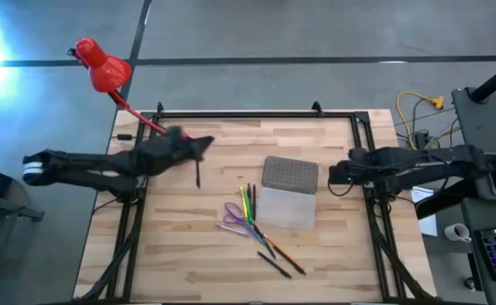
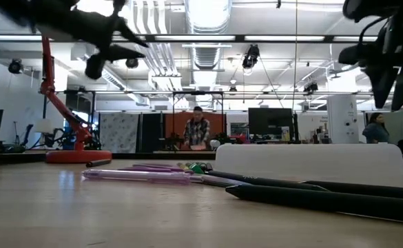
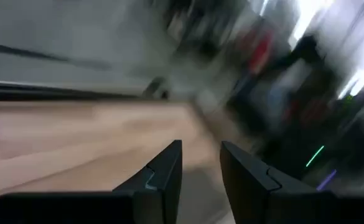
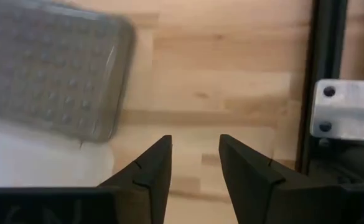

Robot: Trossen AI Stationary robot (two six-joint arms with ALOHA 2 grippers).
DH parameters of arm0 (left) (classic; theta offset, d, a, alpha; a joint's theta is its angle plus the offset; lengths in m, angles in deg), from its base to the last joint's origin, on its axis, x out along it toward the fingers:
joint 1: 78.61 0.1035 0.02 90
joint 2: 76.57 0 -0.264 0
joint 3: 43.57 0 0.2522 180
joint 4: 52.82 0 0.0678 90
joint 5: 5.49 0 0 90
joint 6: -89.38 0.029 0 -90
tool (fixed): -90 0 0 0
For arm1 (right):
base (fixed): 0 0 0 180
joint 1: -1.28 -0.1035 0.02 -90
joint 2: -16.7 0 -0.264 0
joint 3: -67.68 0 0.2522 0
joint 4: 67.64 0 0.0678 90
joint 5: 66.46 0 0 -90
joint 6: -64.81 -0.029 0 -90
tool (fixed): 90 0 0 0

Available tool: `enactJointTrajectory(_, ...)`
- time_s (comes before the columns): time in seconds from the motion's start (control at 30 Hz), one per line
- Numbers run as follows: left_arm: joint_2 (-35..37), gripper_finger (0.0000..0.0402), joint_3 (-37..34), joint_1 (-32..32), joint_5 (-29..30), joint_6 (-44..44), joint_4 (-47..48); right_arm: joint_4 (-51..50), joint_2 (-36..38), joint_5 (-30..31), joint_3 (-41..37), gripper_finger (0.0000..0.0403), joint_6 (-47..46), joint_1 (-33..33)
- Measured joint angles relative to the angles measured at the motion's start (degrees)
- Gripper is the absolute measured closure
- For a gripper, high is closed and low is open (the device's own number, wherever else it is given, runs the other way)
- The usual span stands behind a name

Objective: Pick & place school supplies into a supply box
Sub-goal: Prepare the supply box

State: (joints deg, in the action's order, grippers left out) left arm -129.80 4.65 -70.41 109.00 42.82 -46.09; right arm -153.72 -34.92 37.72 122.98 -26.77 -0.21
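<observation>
Translucent clear plastic supply box (image 1: 287, 207) with grey dotted lid (image 1: 290, 174) sat mid-bench; coloured pencils, pens and purple-handled scissors (image 1: 249, 222) lay beside it. Right gripper (image 4: 195, 163) near the right edge and left gripper (image 3: 201, 169) near the far-left corner both stood parted, empty.

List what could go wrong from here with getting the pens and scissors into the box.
1. The grey lid lies overlapping the supply box, so it may block loading.
2. The pencils and pens lie bunched with the scissors; a grasp could drag several.
3. Both grippers, left and right, hold nothing.
</observation>
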Motion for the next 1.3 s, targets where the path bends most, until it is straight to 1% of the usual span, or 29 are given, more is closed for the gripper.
enactJointTrajectory(0.07,-6.23,0.0309,8.15,0.19,-0.51,4.01,15.28,0.9,-2.35,-0.41,-0.3,0.0276,-1.68,0.07)
enactJointTrajectory(0.13,-12.82,0.0309,15.55,0.25,-0.62,6.14,29.01,6.14,-4.7,-2.74,-0.79,0.0278,-2.36,0.01)
enactJointTrajectory(0.17,-16.16,0.0309,18.8,0.26,-0.63,7.71,34.42,8.77,-5.99,-3.11,-1.15,0.028,-2.03,-0.18)
enactJointTrajectory(0.23,-22.01,0.031,24.0,0.25,-1.48,12.65,41.65,12.38,-8.99,-3.08,-2.04,0.0283,-2.1,-0.5)
enactJointTrajectory(0.27,-24.53,0.0312,26.02,0.21,-1.86,15.68,43.22,13.37,-10.54,-2.49,-2.62,0.0284,-3.14,-0.5)
enactJointTrajectory(0.33,-28.82,0.0319,28.82,0.11,-2.51,20.8,42.95,14.55,-13.41,-1.84,-4.28,0.0287,-5.8,-0.5)
enactJointTrajectory(0.43,-33.91,0.0336,31.64,0.96,-4.87,24.67,42.69,19.34,-16.65,-3.18,-8.03,0.0289,-9.07,-0.5)
enactJointTrajectory(0.53,-37.71,0.0356,33.38,2.13,-11.31,28.14,41.07,31.99,-18.08,-6.71,-12.38,0.0289,-11.07,-0.73)
enactJointTrajectory(0.6,-40.14,0.0367,34.58,2.2,-15.09,29.88,39.86,38.77,-18.42,-6.55,-14.61,0.0289,-13.9,-1.44)
enactJointTrajectory(0.7,-42.5,0.038,35.82,1.52,-16.16,31.59,40.42,41.25,-18.05,-5.57,-15.96,0.0289,-18.5,-2.5)
enactJointTrajectory(0.77,-43.35,0.0384,36.21,1.42,-16.65,31.94,39.54,41.84,-17.65,-4.63,-16.3,0.0289,-19.27,-3.63)
enactJointTrajectory(0.87,-44.76,0.0386,35.28,1.43,-22.39,32.7,35.47,42.79,-17.27,-4.65,-16.59,0.0289,-19.08,-5.44)
enactJointTrajectory(0.97,-47.97,0.0386,34.05,0.91,-28.24,33.86,31.69,45.24,-17.91,-6.99,-16.72,0.0289,-15.02,-7.12)
enactJointTrajectory(1.17,-53.26,0.0386,35.58,-0.11,-30.45,34.04,29.72,49.48,-18.67,-9.84,-16.83,0.0289,-9.87,-9.11)
enactJointTrajectory(1.3,-54.62,0.0386,36.1,-0.59,-32.14,34.04,25.41,52.73,-18.98,-6.66,-16.59,0.0289,-6.16,-8.25)
